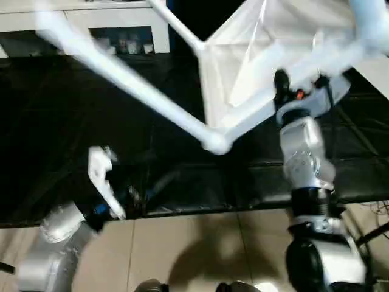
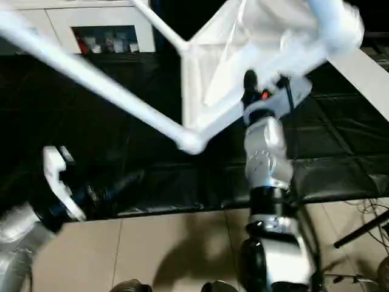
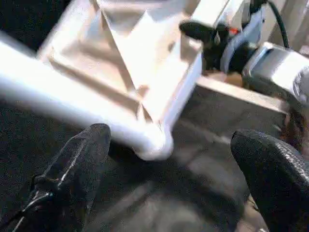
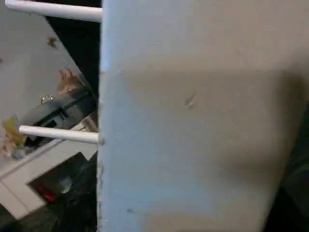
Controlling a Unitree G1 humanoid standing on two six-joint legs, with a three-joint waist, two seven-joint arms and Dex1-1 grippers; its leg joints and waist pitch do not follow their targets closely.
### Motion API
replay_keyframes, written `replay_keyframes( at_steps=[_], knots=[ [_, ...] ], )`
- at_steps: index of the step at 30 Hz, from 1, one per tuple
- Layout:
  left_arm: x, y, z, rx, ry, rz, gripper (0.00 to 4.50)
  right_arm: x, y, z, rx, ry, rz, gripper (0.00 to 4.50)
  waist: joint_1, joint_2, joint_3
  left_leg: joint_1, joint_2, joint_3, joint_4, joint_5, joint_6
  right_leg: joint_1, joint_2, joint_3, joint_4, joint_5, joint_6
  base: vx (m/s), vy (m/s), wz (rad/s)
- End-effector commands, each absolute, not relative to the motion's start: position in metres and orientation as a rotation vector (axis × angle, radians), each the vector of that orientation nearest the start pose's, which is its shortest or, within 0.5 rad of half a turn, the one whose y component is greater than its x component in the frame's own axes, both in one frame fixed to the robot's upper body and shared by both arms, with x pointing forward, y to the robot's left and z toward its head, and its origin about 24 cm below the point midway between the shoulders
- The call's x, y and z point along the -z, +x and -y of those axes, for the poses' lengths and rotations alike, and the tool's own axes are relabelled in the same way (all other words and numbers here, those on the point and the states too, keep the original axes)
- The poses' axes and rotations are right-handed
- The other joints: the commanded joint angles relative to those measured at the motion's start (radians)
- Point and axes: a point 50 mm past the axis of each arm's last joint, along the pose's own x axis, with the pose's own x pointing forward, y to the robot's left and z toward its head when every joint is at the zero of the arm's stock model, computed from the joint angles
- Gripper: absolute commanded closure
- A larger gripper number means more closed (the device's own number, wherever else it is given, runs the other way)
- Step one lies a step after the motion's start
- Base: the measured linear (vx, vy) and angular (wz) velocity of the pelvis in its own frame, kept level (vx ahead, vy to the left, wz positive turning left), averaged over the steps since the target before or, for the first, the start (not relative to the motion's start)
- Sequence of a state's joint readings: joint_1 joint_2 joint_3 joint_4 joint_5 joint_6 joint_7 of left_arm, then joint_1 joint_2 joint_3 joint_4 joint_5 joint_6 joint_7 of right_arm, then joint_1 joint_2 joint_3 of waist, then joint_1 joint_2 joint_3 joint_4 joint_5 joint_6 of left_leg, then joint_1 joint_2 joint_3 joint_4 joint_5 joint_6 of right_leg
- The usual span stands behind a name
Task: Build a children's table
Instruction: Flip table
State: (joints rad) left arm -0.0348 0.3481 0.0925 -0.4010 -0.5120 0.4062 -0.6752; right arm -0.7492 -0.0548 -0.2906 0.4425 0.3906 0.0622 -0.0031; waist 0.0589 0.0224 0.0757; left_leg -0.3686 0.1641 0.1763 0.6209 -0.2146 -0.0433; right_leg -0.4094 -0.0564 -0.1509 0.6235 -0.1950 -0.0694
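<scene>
The children's table top [image 1: 255, 48] hangs tilted above the mat, its ribbed underside towards me. My right gripper [image 1: 292, 91] is shut on its lower rim, one black finger [image 1: 281, 84] lying over the edge. A long white leg [image 1: 121, 76] runs from the low corner socket [image 1: 216, 143] up to the left. A thinner-looking leg [image 1: 176, 24] and a blurred one [image 1: 371, 18] stick out further back. In the left wrist view my left gripper [image 3: 171, 137] is open, holding nothing, a short way from that corner socket [image 3: 154, 145]. The right wrist view faces the top's flat side [image 4: 193, 121].
A black mat [image 1: 73, 134] covers the work table, with beige floor tiles [image 1: 200, 243] nearer me. A white glass-door cabinet [image 1: 121, 36] stands at the back left. Cables and a dark stand leg [image 2: 358, 234] lie at the right.
</scene>
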Motion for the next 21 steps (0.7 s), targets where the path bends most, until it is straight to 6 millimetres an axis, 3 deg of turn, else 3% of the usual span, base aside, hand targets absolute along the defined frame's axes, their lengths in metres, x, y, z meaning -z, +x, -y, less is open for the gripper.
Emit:
replay_keyframes(
  at_steps=[1,9,12,13,16,18,21],
  knots=[
    [-0.139,0.239,-0.167,0.765,-0.026,0.092,0.0,-0.217,0.372,0.16,-0.037,0.306,0.444,2.51,-0.001,-0.018,-0.082,-0.001,0.062,-0.023,-0.061,-0.001,0.079,0.076,-0.098,0.093,-0.073,-0.167,-0.052,0.0,0.0,0.0],
    [-0.174,0.255,-0.166,0.684,0.104,0.156,0.0,-0.231,0.372,0.153,-0.072,0.097,0.467,2.54,-0.001,-0.021,-0.088,-0.005,0.058,-0.025,-0.052,0.045,0.089,0.078,-0.093,0.092,-0.06,-0.103,-0.047,0.0,0.0,0.0],
    [-0.182,0.261,-0.168,0.644,0.157,0.156,0.0,-0.235,0.373,0.153,-0.068,0.014,0.467,2.55,-0.001,-0.022,-0.097,-0.011,0.057,-0.028,-0.043,0.097,0.109,0.078,-0.092,0.092,-0.043,-0.01,-0.065,0.0,0.0,0.0],
    [-0.184,0.262,-0.169,0.633,0.178,0.153,0.0,-0.236,0.373,0.153,-0.062,-0.017,0.465,2.55,-0.001,-0.018,-0.096,-0.011,0.057,-0.028,-0.042,0.103,0.112,0.075,-0.093,0.092,-0.042,-0.001,-0.071,0.0,0.0,0.0],
    [-0.191,0.262,-0.168,0.627,0.19,0.166,0.0,-0.242,0.374,0.154,-0.054,-0.08,0.475,2.55,0.001,-0.019,-0.098,-0.014,0.062,-0.028,-0.035,0.119,0.129,0.069,-0.093,0.09,-0.037,0.022,-0.096,0.0,0.0,0.0],
    [-0.193,0.263,-0.168,0.622,0.193,0.166,0.0,-0.244,0.374,0.154,-0.056,-0.099,0.478,2.55,0.003,-0.018,-0.095,-0.015,0.063,-0.028,-0.035,0.107,0.13,0.068,-0.094,0.09,-0.039,0.003,-0.1,0.0,0.0,0.0],
    [-0.199,0.264,-0.168,0.612,0.221,0.155,0.0,-0.256,0.374,0.15,-0.092,-0.279,0.494,2.55,0.005,-0.02,-0.095,-0.015,0.061,-0.027,-0.034,0.089,0.117,0.068,-0.092,0.09,-0.041,-0.032,-0.094,0.0,0.0,0.0]
  ],
)
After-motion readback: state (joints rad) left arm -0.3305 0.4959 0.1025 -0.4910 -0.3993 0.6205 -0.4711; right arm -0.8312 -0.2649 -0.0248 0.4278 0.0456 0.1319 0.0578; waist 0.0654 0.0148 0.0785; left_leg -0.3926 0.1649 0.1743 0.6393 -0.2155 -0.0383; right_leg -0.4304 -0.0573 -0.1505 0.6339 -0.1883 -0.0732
